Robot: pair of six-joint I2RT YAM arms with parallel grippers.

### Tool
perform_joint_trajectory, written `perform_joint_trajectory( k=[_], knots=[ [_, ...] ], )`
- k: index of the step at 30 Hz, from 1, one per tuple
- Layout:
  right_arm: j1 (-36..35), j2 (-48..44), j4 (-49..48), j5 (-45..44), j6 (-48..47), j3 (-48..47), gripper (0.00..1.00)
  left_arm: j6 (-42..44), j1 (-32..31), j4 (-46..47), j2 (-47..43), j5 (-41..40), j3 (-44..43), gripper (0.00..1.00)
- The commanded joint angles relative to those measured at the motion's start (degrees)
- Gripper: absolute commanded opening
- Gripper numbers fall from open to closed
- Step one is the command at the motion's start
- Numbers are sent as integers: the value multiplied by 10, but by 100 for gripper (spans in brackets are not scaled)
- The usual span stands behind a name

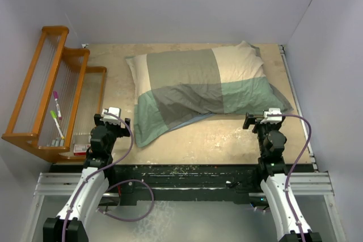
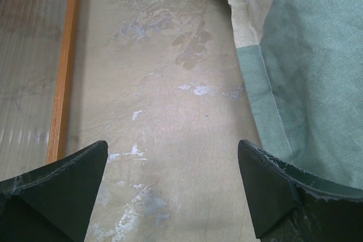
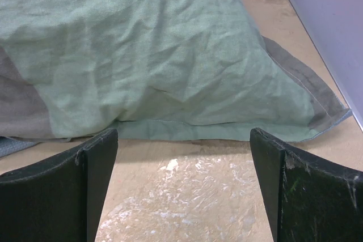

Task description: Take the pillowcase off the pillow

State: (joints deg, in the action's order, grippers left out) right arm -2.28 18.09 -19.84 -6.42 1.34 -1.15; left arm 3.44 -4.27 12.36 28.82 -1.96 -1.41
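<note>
The pillowcase lies plump across the far middle of the bench with the pillow hidden inside it; its slack near hem shows a pale lining, probably the open end. The left gripper hangs over bare bench just beside the cloth's corner and the right gripper faces the green corner, both with jaws wide apart and empty, placed well for a first pinch. No writing is readable; any print on the small red and white box by the wooden rack is too small to make out.
</note>
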Motion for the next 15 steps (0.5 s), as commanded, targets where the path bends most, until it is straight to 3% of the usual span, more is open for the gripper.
perform_joint_trajectory(
  k=[1,12,15],
  knots=[
    [-3,1,-26,4,1,-12,100,-12,-3,22,-7,-8,-21,99],
    [-3,4,-27,-21,8,-13,100,-11,-3,29,-6,-5,-24,99],
    [-3,-13,-13,-113,19,-34,100,-5,-3,-56,27,20,-114,99]
  ],
)
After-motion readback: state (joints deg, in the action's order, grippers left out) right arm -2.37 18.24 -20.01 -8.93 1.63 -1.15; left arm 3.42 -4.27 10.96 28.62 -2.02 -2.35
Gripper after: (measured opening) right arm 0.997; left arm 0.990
